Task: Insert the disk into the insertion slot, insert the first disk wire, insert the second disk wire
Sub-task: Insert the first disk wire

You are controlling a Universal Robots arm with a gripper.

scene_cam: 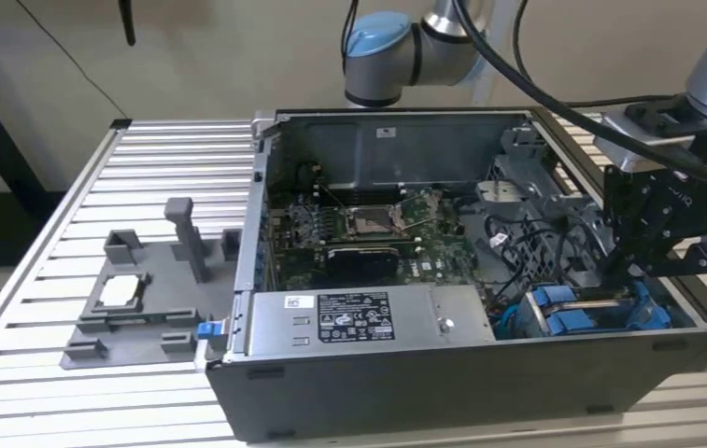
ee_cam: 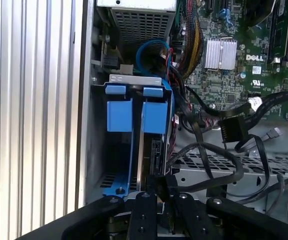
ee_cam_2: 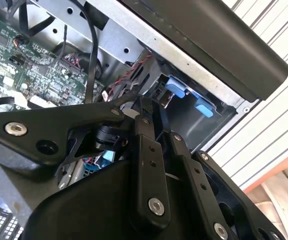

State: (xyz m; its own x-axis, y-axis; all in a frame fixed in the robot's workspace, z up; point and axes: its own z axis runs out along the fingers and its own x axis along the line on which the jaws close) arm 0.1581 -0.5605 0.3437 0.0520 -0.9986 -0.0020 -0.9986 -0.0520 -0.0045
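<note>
Gripping: the gripper [ee_cam: 163, 194] has its fingers drawn in close on a black wire connector [ee_cam: 164, 183], held right at the exposed end of the disk [ee_cam: 156, 119].
Disk: it sits on edge inside the insertion slot [ee_cam: 96, 150], with its bright blue frame and end tabs showing at the bay mouth. A second blue frame [ee_cam: 118, 115] stands just beside it.
Insertion slot: a dark grey metal bay in the corner of the computer case [scene_cam: 453, 387], at the exterior view's right and near the front wall.
Wire: a black cable [ee_cam: 219, 152] runs from the held connector and loops over perforated metal beside the bay. Whether the connector is fully seated cannot be told.
Arm: it comes down into the open case from the exterior view's right, with the black gripper body just above the blue frames.
Case: it lies open on a slatted metal table [scene_cam: 29, 280], with the motherboard [scene_cam: 378, 229] in the middle and a grey labelled power-supply box [scene_cam: 353, 322] along the near wall.
Fixture tray [scene_cam: 129, 313]: grey plastic, on the table at the exterior view's left of the case, well apart from the gripper.
</note>
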